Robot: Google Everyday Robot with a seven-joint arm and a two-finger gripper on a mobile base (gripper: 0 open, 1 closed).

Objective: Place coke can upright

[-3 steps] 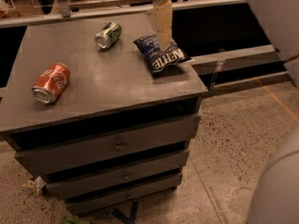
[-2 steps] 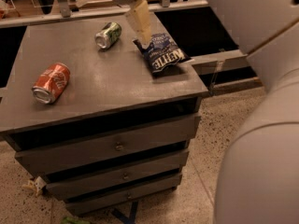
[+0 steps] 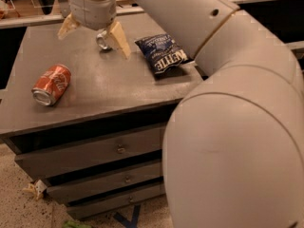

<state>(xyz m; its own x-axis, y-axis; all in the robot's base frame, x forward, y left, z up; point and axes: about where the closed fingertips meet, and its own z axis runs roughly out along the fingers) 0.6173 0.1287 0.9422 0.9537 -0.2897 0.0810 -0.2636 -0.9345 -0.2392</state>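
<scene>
The coke can (image 3: 52, 84), red-orange with white script and a silver end, lies on its side near the left front of the grey cabinet top (image 3: 114, 91). My gripper (image 3: 94, 36) hangs over the back middle of the top, up and to the right of the can and apart from it. Its two tan fingers (image 3: 119, 40) are spread wide and hold nothing. Behind the gripper a silver can end (image 3: 103, 42) peeks out between the fingers; the rest of that can is hidden.
A dark blue chip bag (image 3: 163, 54) lies at the right of the cabinet top, near its right edge. My large grey arm (image 3: 228, 122) fills the right side of the view. Drawers (image 3: 95, 153) front the cabinet below. A rail runs behind.
My gripper has moved left across the back of the top, from above the chip bag to over the other can. The arm now fills much more of the view. The coke can has not moved.
</scene>
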